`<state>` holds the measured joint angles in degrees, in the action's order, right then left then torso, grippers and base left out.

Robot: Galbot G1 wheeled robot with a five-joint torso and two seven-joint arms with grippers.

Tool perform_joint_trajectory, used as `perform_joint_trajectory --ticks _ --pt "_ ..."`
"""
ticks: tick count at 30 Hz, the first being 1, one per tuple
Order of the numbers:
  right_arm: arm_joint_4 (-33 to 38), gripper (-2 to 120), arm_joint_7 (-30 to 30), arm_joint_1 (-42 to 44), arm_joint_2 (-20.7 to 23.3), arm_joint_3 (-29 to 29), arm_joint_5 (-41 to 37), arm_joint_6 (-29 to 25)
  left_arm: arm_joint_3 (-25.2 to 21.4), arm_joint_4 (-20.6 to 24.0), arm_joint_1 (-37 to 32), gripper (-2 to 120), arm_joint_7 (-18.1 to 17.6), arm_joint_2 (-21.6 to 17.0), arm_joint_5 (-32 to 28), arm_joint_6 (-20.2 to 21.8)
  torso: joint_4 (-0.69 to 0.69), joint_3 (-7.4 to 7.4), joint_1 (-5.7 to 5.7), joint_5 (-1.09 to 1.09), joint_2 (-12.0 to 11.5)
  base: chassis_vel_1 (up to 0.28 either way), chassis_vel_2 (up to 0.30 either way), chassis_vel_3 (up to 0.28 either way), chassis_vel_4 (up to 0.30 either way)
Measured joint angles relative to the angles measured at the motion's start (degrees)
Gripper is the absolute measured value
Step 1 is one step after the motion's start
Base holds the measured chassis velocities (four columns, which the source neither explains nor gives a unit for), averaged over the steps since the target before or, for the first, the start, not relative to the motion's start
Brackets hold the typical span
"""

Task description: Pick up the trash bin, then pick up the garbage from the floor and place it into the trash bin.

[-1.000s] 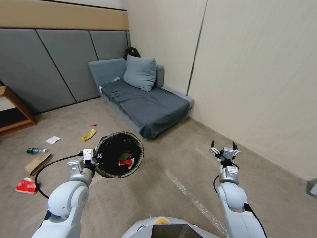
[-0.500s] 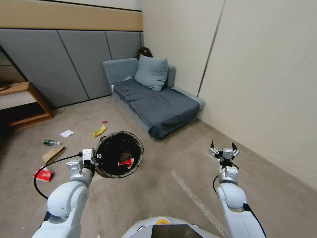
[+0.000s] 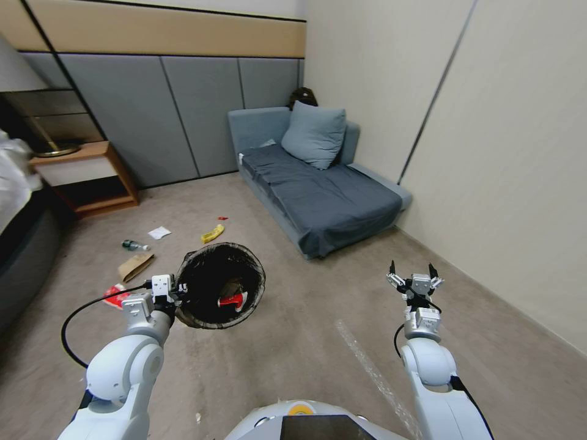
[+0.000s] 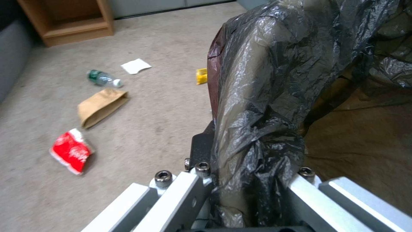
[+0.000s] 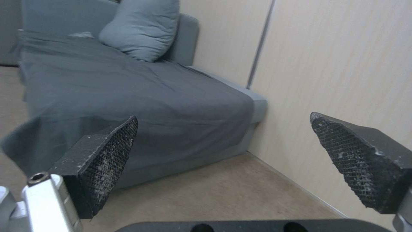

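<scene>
The left gripper (image 3: 177,292) holds the bin (image 3: 221,293) up off the floor, out in front of the robot. Its fingers are clamped on the rim and the black bag folded over it. One red and white wrapper (image 3: 234,300) lies inside the bin, so the bin part looks done and the picking up of garbage is under way.

More garbage lies on the floor to the robot's left, near the bin but not touching it: a red wrapper (image 4: 70,154), a brown bag (image 4: 101,106), a green bottle (image 4: 102,78), a white scrap (image 4: 135,66) and a yellow packet (image 3: 213,233).

The right gripper (image 3: 413,274) is up in the air on the right side, well apart from the garbage. Its fingers (image 5: 107,158) are wide apart and hold nothing.

Next, I think the robot must get closer to the garbage, so the right gripper can go down and grab a piece.
</scene>
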<state>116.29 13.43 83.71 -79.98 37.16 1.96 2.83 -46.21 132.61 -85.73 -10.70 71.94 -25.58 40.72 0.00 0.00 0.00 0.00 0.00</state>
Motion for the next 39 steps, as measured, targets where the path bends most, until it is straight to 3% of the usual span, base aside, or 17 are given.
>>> perform_joint_trajectory --ticks 39 --pt "-1.29 100 -0.10 0.43 -0.70 -1.69 0.08 -0.67 0.34 -1.18 0.41 0 0.21 0.51 0.10 -0.30 0.00 0.00 0.00 0.00 0.00 0.027 0.030 0.031 0.029"
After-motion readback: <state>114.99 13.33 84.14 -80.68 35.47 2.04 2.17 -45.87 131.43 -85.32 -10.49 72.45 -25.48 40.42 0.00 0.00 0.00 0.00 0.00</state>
